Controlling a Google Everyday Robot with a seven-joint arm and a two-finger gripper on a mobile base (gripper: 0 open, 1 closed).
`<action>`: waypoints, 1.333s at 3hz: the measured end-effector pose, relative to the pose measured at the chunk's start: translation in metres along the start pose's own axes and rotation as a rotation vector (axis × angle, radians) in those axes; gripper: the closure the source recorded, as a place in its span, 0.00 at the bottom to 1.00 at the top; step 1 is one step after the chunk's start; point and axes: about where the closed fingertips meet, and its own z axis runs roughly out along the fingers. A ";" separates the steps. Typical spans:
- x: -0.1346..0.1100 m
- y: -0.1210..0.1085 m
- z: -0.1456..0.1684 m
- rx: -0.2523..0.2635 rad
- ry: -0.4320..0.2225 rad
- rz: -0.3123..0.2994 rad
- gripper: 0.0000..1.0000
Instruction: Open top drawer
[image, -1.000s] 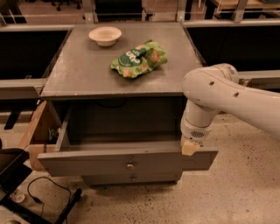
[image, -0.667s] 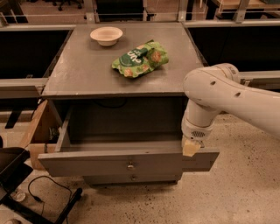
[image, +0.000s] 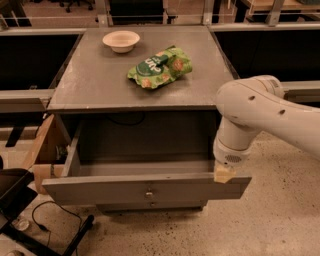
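The top drawer (image: 125, 189) fills the lower middle of the frame and stands open. Its flat grey front panel sits well forward of the cabinet, and behind it the deep grey box shows its bare floor and its left wall. A small round knob (image: 148, 192) sits at the centre of the panel. Just beneath the panel's lower edge a narrower drawer front (image: 165, 205) peeks out, mostly hidden by the open drawer above it.

The gripper (image: 224, 173) is at the lower right of centre, its tan tip at the top edge of the front panel near the panel's right end. It looks to touch that edge, but I cannot tell whether it is spread, closed or pinching the panel. The white arm (image: 260, 107) enters from the right edge of the frame, curves over and drops straight down to the gripper.

The grey cabinet top (image: 90, 85) takes up the upper middle of the frame. A pale bowl (image: 121, 40) stands upright near its far left corner. A green snack bag (image: 160, 67) lies flat near the middle of the top, apart from the bowl.

At the left of the cabinet an open brown box stands beside the drawer's side. In the lower left corner a black cable (image: 50, 220) trails over the speckled floor (image: 280, 220)
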 end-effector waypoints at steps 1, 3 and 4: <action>0.000 0.000 0.000 0.000 0.000 0.000 0.58; -0.017 -0.007 -0.014 0.072 -0.024 -0.033 0.11; -0.017 -0.007 -0.014 0.072 -0.024 -0.033 0.00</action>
